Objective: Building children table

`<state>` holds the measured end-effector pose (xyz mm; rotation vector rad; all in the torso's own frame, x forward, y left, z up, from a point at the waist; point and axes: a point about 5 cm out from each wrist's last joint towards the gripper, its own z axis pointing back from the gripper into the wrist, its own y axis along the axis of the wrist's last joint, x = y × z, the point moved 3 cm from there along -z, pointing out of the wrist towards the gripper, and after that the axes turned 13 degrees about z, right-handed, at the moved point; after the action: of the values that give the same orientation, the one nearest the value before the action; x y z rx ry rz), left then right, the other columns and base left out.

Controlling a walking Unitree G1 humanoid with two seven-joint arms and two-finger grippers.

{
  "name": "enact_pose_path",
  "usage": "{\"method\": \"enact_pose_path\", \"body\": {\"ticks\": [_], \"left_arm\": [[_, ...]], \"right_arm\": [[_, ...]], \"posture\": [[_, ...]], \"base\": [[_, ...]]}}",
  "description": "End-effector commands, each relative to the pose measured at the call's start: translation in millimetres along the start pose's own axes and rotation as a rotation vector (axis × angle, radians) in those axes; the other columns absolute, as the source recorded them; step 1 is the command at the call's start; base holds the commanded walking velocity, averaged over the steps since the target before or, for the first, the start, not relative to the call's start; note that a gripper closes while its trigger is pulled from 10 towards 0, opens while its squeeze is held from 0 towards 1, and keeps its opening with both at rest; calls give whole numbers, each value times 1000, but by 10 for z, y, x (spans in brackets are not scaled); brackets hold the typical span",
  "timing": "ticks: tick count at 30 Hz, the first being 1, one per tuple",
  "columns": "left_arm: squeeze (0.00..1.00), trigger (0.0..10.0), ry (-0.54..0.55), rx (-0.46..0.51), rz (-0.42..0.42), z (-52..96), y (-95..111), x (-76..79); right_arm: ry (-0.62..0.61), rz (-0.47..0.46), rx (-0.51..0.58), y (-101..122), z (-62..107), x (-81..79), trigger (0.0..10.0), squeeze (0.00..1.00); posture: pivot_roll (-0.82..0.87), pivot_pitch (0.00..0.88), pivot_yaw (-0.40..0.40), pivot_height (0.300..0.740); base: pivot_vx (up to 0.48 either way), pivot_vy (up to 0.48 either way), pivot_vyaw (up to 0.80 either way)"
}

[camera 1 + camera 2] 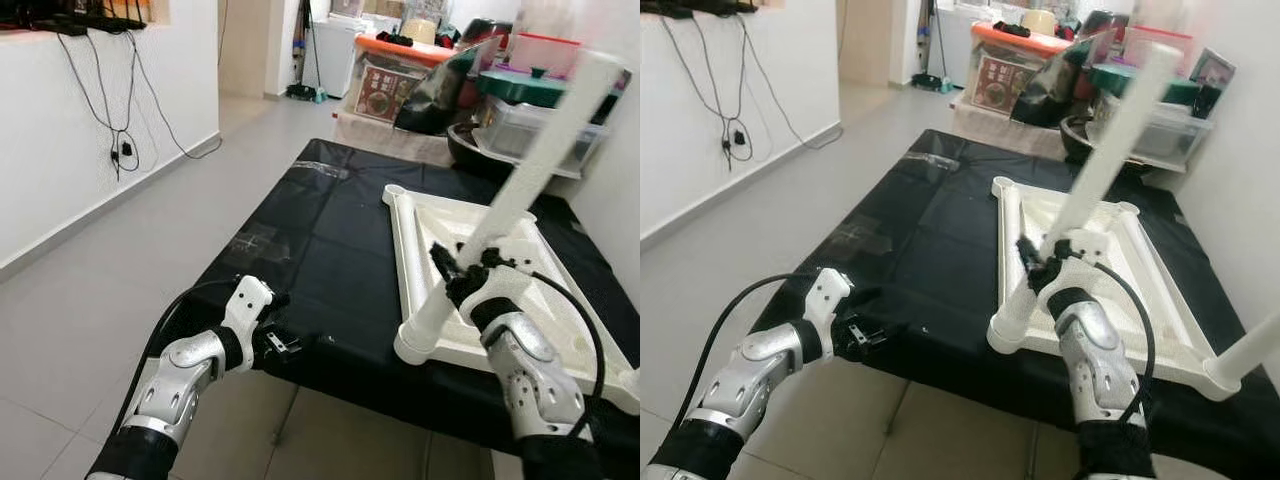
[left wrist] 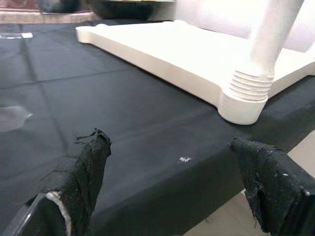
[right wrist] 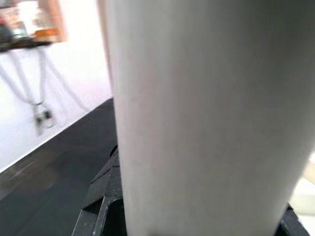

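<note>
Two grippers at work over a black-draped surface (image 1: 300, 240), taken left to right. Far left: wall with dangling cables (image 1: 115, 110), bare tiled floor. Then the left gripper (image 1: 295, 345), hovering at the near edge of the black cover, fingers (image 2: 81, 172) spread wide and holding nothing, pointed across toward the near corner socket (image 2: 243, 101) of the upturned white tabletop (image 1: 430, 230). Socket just ahead and off to that gripper's right, well within reach. Moving right: the tabletop lying flat, underside up, ribs showing, near corner at the cover's front edge. Rising from that corner, the white table leg (image 1: 540, 160), long axis tilted up and away to the right, threaded foot seated at the socket. Right gripper (image 1: 462, 268) clamped around the leg low down, close above the socket; right arm plainly the nearer one, already on the part. Judging the coming move as twisting that leg home, with the tilt needing to come upright along the socket's axis. Hard to make out: how far the threads are engaged, hidden partly behind the gripper. Another leg (image 1: 1255, 350) cut off at the right edge. Clutter of boxes (image 1: 400, 70) behind, blurred.
</note>
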<state>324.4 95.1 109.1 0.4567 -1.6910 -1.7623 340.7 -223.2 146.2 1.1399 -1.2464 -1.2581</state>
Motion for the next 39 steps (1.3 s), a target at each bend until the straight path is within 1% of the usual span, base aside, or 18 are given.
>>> {"method": "enact_pose_path", "body": {"ticks": [1, 3, 14, 17, 18, 20, 22, 23, 24, 25, 27, 28, 30, 32, 33, 34, 38, 39], "left_arm": [[0, 10000, 5, -12, 5, -12, -25, -4], [0, 10000, 22, -21, -11, -19, -19, -42], [0, 10000, 36, -21, -23, -54, 0, -64], [0, 10000, 38, -22, -23, -58, -2, -64], [0, 10000, 37, -25, -24, -61, -10, -64], [0, 10000, 37, -25, -24, -61, -10, -64], [0, 10000, 40, -25, -26, -57, -9, -77], [0, 10000, 40, -25, -26, -57, -9, -77], [0, 10000, 44, -25, -26, -51, -5, -92], [0, 10000, 44, -25, -26, -51, -5, -92], [0, 10000, 51, -26, -27, -37, 0, -119], [0, 10000, 51, -26, -27, -37, 0, -119], [0, 10000, 55, -26, -27, -30, -1, -128], [0, 10000, 55, -26, -27, -30, -1, -128], [0, 10000, 56, -25, -25, -29, -5, -126], [0, 10000, 56, -25, -25, -29, -5, -126], [0, 10000, 57, -23, -19, -27, -14, -114], [0, 10000, 59, -19, -14, -20, -19, -106]], "right_arm": [[-91, 7, -241, -536, 145, 128, 0, 0], [-217, -19, -269, -558, 261, 58, 0, 0], [-301, 21, -261, -429, 323, -112, 0, 0], [-256, 4, -247, -407, 307, -227, 0, 0], [-181, 28, -220, -369, 281, -310, 0, 0], [-181, 28, -220, -369, 281, -310, 0, 0], [-47, 45, -150, -289, 238, -401, 0, 0], [-47, 45, -150, -289, 238, -401, 0, 0], [71, 83, -70, -193, 229, -463, 0, 0], [71, 83, -70, -193, 229, -463, 0, 0], [278, 165, 33, -65, 262, -547, 0, 0], [278, 165, 33, -65, 262, -547, 0, 0], [487, 232, 71, -6, 333, -626, 0, 0], [487, 232, 71, -6, 333, -626, 0, 0], [594, 247, 73, 4, 371, -667, 0, 0], [594, 247, 73, 4, 371, -667, 0, 0], [774, 210, 54, -7, 415, -730, 0, 0], [931, 153, 3, -73, 430, -786, 0, 0]], "posture": [[138, 0, -120, 740], [136, 0, -113, 740], [132, 0, -107, 740], [133, 0, -107, 740], [136, 0, -109, 740], [136, 0, -109, 740], [140, 0, -112, 740], [140, 0, -112, 740], [142, 0, -115, 740], [142, 0, -115, 740], [145, 0, -119, 740], [145, 0, -119, 740], [151, 0, -126, 740], [151, 0, -126, 740], [157, 0, -133, 740], [157, 0, -133, 740], [169, 0, -143, 740], [186, 0, -157, 740]], "base": [[0, 0, 0], [0, 0, 0], [0, 0, 0], [0, 0, 0], [0, 0, 0], [0, 0, 0], [0, 0, 0], [0, 0, 0], [0, 0, 0], [0, 0, 0], [0, 0, 0], [0, 0, 0], [0, 0, 0], [0, 0, 0], [0, 0, 0], [0, 0, 0], [0, 0, 0], [0, 0, 0]]}}
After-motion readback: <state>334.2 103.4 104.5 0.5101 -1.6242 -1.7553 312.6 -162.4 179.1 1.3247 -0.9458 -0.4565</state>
